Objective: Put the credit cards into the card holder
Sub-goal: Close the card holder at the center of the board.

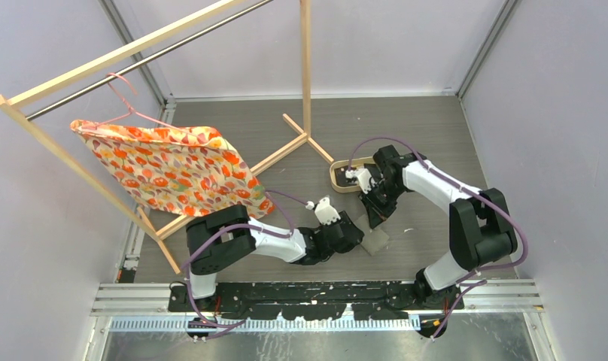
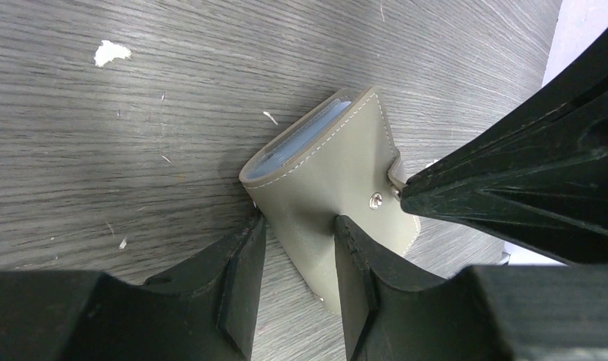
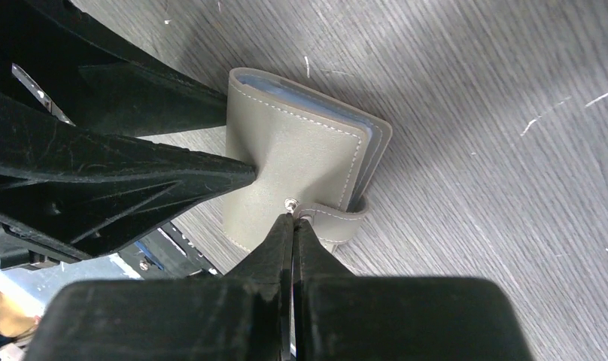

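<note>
The card holder [image 2: 323, 180] lies folded shut on the table [image 2: 98, 150] between the two arms, pale blue sleeves showing at its open edge. No credit cards can be made out, nor can the wooden tray [image 1: 335, 174] be checked for them.

The step in hand looks like opening it. The left gripper [image 2: 299, 223] straddles one edge of the holder. The right gripper [image 3: 292, 222] is closed, its tips at the snap [image 3: 290, 203] by the strap tab [image 3: 335, 218]. Next, the cover likely needs opening while the left steadies.
</note>
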Controlling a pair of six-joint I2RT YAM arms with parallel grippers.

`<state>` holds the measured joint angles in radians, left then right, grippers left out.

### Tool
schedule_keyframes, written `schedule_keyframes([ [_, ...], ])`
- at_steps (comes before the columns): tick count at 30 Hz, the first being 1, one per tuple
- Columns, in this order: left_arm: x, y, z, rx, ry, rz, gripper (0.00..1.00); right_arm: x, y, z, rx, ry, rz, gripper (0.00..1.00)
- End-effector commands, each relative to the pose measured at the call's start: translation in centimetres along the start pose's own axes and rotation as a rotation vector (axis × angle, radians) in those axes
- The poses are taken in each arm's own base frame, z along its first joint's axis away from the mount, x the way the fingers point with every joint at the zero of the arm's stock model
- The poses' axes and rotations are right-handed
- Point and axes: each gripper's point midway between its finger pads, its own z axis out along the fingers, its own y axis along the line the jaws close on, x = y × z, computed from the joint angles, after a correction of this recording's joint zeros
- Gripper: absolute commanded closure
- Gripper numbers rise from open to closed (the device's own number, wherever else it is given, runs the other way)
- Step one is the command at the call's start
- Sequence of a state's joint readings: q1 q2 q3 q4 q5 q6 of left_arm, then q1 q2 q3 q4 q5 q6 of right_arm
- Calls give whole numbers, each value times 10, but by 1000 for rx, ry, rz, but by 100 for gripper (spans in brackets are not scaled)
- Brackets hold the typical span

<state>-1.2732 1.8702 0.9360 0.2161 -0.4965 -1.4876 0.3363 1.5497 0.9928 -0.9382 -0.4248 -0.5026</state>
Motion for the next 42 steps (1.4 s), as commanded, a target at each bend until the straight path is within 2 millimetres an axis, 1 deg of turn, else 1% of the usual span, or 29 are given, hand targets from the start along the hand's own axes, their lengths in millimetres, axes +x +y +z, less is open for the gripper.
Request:
schedule_keyframes([
  [1,-4,10,4,-36,-10,31,59,-8,14,-2,-65,-12,-27,99],
  [7,-5,4,4,-21,-9,36,60,-2,14,3,-72,27,-22,99],
  [20,-2,0,5,2,3,37,60,-3,18,6,-79,31,-34,99],
  [28,-2,-6,4,29,5,40,60,-2,19,13,-53,52,-41,99],
  [42,-3,-10,1,57,3,43,61,5,21,25,-27,116,-69,99],
])
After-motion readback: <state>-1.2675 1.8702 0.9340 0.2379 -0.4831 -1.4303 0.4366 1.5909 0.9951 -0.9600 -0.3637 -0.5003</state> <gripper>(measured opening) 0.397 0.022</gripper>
